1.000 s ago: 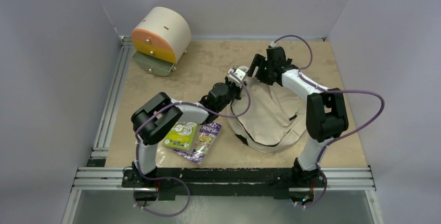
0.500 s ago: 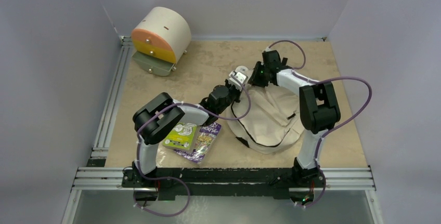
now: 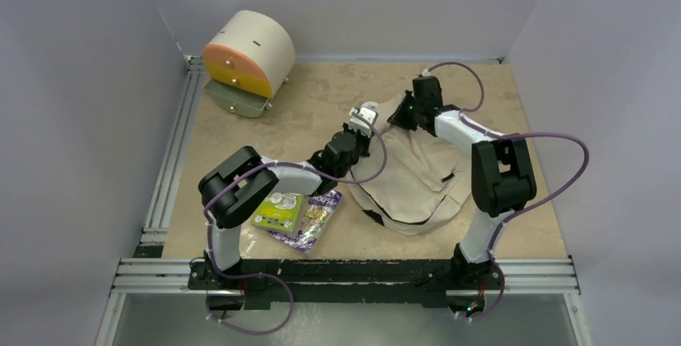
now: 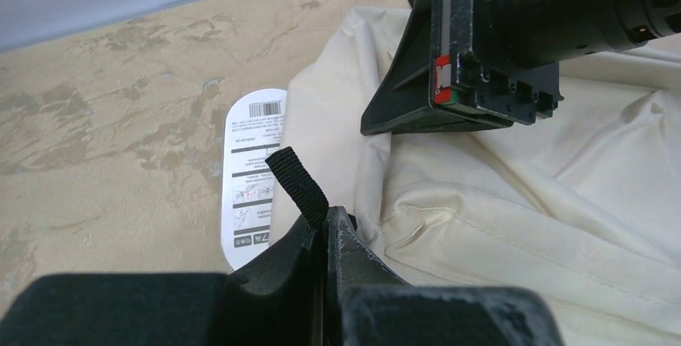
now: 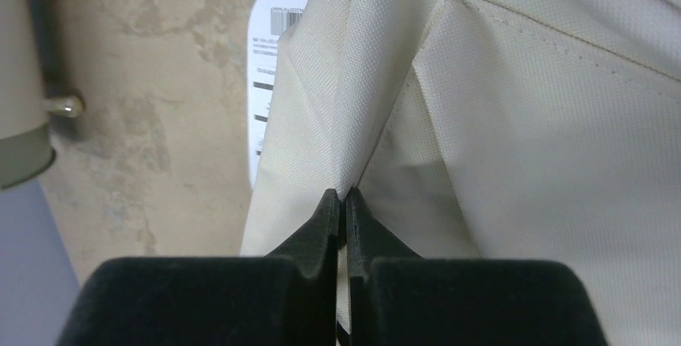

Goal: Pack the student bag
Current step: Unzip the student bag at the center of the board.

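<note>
The student bag (image 3: 422,177) is a cream fabric backpack lying right of the table's middle. My left gripper (image 3: 366,116) is at its far left corner. In the left wrist view this gripper (image 4: 328,219) is shut on a short black pull tab (image 4: 294,179) of the bag (image 4: 562,193). My right gripper (image 3: 404,113) is close beside it. Seen from the right wrist, the right gripper (image 5: 345,198) is shut on a raised fold of the bag's fabric (image 5: 530,121). A white printed tag (image 4: 250,165) lies partly under the bag's edge.
A cream-and-orange cylindrical drawer unit (image 3: 245,59) stands at the back left with its lowest drawer pulled out. A green packet (image 3: 279,209) and a purple one (image 3: 315,216) lie near the left arm's base. Aluminium rails (image 3: 173,153) line the left edge.
My right gripper has gone from open to shut on a fold of the bag near the far corner, and the fabric there is now pulled up. The left gripper has kept its hold.
</note>
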Motion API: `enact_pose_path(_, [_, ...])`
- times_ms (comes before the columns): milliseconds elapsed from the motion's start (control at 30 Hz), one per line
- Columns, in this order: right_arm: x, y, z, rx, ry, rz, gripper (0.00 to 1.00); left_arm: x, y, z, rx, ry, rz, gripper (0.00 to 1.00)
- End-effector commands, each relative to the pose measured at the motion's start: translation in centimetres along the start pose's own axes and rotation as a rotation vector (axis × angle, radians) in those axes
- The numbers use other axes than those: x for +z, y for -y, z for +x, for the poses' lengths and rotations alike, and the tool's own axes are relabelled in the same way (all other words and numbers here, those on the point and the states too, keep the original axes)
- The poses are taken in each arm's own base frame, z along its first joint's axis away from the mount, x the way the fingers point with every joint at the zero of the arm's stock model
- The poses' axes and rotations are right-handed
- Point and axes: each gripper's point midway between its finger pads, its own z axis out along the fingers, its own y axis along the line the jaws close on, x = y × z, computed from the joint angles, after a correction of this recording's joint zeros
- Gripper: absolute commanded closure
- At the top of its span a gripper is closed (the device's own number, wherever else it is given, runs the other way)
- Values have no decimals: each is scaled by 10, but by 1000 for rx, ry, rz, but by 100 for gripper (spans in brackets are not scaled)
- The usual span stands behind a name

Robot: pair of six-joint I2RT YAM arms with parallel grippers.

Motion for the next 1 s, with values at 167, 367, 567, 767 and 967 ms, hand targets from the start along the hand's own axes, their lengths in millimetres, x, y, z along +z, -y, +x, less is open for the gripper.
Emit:
enact_pose_path(167, [-40, 5, -77, 173, 289, -14, 100, -21, 9, -51, -125, 70, -23, 100])
enact_pose_path(367, [-54, 20, -96, 231, 375, 21, 100, -32, 13, -48, -129, 54, -26, 100])
enact_pose_path(567, [-64, 38, -108, 269, 428, 62, 100, -43, 8, -44, -136, 38, -57, 100])
enact_pose_path(767, [-68, 52, -114, 287, 451, 89, 100, -50, 4, -40, -134, 22, -71, 100])
enact_pose_path(967, [-72, 63, -120, 302, 469, 111, 100, -61, 1, -31, -132, 1, -78, 100])
